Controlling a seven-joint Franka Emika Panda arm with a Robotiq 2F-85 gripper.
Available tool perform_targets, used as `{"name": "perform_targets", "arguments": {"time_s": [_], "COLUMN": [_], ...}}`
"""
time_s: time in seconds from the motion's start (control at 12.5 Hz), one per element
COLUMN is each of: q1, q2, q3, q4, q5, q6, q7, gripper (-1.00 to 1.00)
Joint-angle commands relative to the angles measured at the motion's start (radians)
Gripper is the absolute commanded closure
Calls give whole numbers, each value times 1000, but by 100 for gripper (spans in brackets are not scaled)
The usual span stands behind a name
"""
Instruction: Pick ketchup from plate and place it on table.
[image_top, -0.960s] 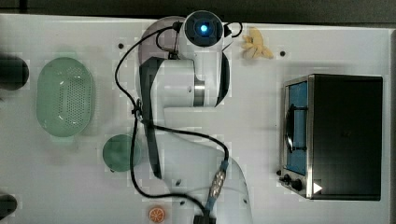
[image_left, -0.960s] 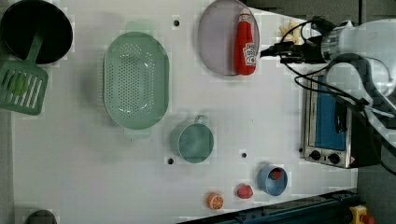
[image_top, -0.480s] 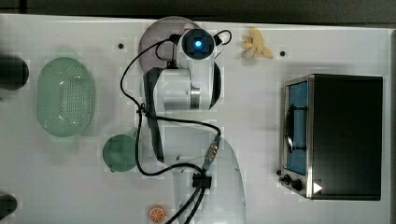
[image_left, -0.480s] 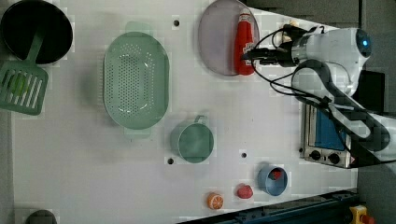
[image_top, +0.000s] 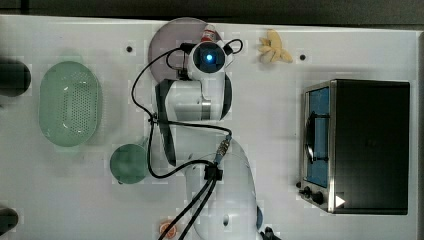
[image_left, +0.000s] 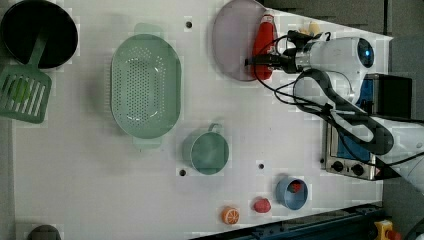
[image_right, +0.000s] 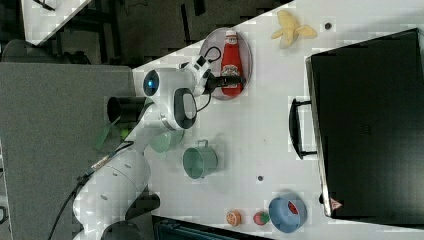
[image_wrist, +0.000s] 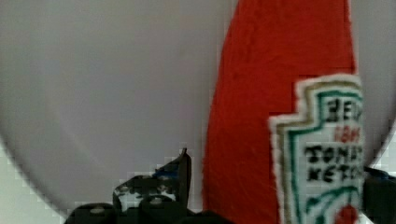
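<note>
the ketchup (image_right: 231, 59) is not yet lifted from the plate (image_right: 208, 45); the spread pincer (image_right: 227, 82) is set astride it, counter (image_right: 260, 135) placement pending.

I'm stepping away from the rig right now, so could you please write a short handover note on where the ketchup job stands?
Gripper: jaws open, one on each side of the ketchup's body, holding nothing.
Ketchup: lying flat on the plate, near the rim on the left view's right; in the wrist view its label sits between the jaws.
Table: bare white surface lies between the plate and the green cup.
Done: the arm is at the bottle with the jaws around it.
Left: close on the bottle, lift it off the plate, set it on the table, release.
</note>
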Motion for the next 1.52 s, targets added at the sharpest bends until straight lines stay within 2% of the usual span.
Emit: {"name": "perform_targets", "arguments": {"time_s": [0.08, 0.16, 0.24, 0.8, 1.52], "q1": [2, 1, 0, -1, -28], "q2": [-8, -9, -19, -190, -501], "q3": [6, 5, 7, 8, -13], "q4": [35, 40, 45, 45, -4], "q5": [-7, -7, -7, -2, -2], "q6": [11, 12, 12, -41, -462], "q7": [-28, -28, -28, 58, 233], "gripper": [-67, -41, -26, -27, -27]}}
